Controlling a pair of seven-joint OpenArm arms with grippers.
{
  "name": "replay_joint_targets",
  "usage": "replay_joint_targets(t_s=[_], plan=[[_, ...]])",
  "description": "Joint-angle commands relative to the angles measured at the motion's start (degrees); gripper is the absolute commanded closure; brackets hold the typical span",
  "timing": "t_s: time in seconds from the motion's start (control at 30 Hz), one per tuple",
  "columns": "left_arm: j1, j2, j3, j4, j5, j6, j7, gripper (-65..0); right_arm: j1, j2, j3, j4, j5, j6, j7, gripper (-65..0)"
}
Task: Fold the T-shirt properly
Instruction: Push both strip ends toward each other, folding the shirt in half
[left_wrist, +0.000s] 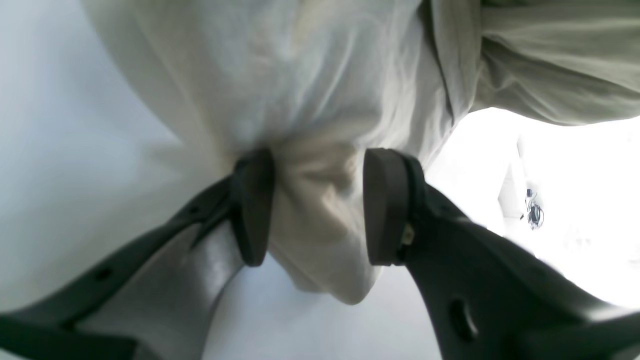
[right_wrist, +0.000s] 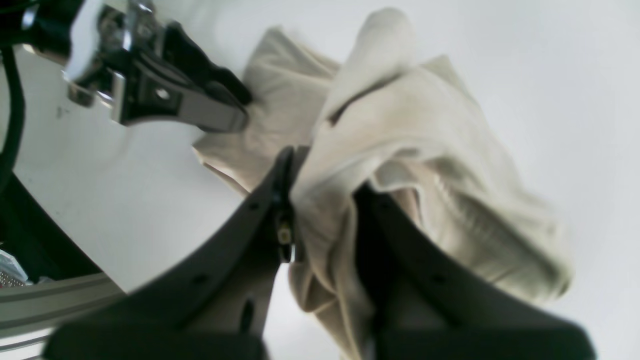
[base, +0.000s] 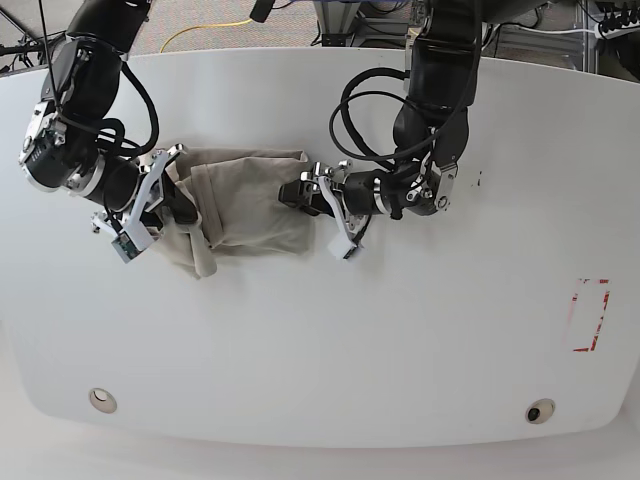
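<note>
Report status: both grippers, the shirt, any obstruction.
Left gripper clamped on bunched T-shirt edge. Right gripper shut on opposite edge. Shirt crumpled on white table. Nothing in the way.

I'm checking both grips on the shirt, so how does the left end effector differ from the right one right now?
The left end effector stands with its pads apart around a thick bunch of the plain beige cloth T-shirt; the right end effector is pinched nearly shut on a thinner fold. In the base view the left holds the shirt's right edge, the right its left edge. Both are dark and grip the shirt over the white table.
</note>
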Motion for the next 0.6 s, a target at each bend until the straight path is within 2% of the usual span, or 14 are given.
replay_joint_targets(t_s=[0.0, 0.1, 0.17, 0.37, 0.43, 0.47, 0.57], plan=[[-0.9, 0.2, 1.2, -0.3, 0.5, 0.3, 0.3, -26.7, 0.9, -0.1, -1.3, 1.0, 1.7, 0.1, 1.5, 0.0], [-0.7, 0.2, 1.8, 0.1, 0.4, 0.3, 0.3, -26.7, 1.1, -3.0, -3.5, 1.0, 1.6, 0.1, 1.9, 0.0], [-0.6, 0.2, 1.8, 0.2, 0.4, 0.3, 0.4, -26.7, 1.7, -3.7, -4.4, 1.0, 0.7, 0.1, 2.9, 0.0], [0.3, 0.2, 1.4, 0.3, 0.3, 0.2, 0.4, -26.7, 3.2, -7.3, -6.4, 0.1, -6.9, 0.1, 4.3, -1.4], [0.5, 0.2, 1.4, 0.3, 0.3, 0.2, 0.4, -26.7, 3.3, -8.0, -6.6, 0.1, -10.3, 0.1, 6.5, -6.3], [0.5, 0.2, 1.4, 0.3, 0.3, 0.1, 0.4, -26.7, 3.5, -8.5, -6.6, 0.0, -11.9, 0.1, 7.7, -10.9], [0.7, 0.2, 1.4, 0.3, 0.3, 0.0, 0.4, -26.7, 3.7, -9.2, -6.6, -0.1, -16.6, 0.1, 9.1, -31.2]])
